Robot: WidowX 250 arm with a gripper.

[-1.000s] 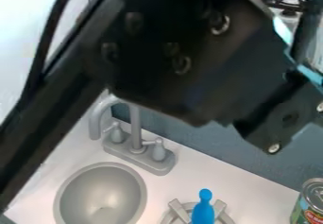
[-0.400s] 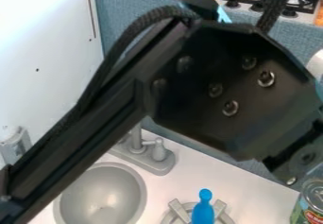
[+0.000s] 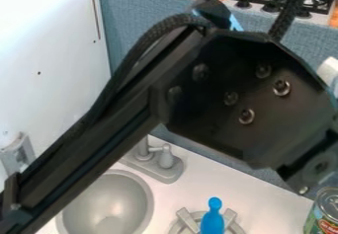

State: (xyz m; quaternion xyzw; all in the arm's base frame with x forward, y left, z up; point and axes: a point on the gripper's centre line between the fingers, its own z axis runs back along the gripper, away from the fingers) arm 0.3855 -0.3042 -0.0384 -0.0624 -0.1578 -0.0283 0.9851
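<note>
I can't tell whether my pincer is clenched or released, nor judge what's done or left; the can (image 3: pixel 322 214) stands toward half past four, the blue pin-shaped object (image 3: pixel 213 220) nearer half past five.

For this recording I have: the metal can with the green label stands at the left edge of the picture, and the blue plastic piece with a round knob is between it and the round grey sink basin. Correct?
Not quite: the camera view shows the metal can at the right edge, not the left. The blue plastic piece is indeed between it and the grey sink basin.
</note>
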